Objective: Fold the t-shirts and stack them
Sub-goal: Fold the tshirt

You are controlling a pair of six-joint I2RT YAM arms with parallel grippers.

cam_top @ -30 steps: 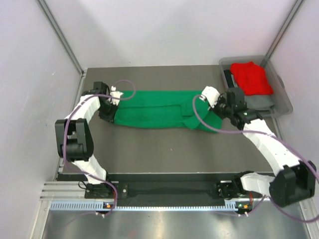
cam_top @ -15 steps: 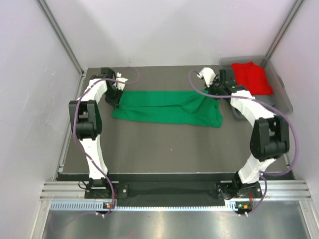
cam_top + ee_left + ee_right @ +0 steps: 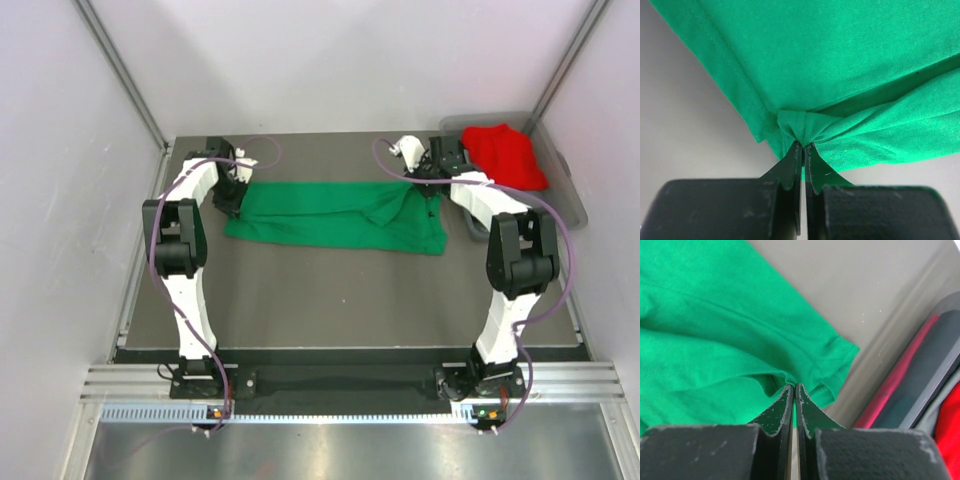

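Green t-shirt, the left end pinched tight in left jaws, another part in right jaws.

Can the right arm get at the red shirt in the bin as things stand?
Probably not yet: the right end effector is shut on the green t-shirt edge. Otherwise the way looks free: the red t-shirt lies uncovered on top in the bin, just beside that arm.

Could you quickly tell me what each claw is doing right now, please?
Left claw: closed on the green t-shirt.
Right claw: closed on the green t-shirt.
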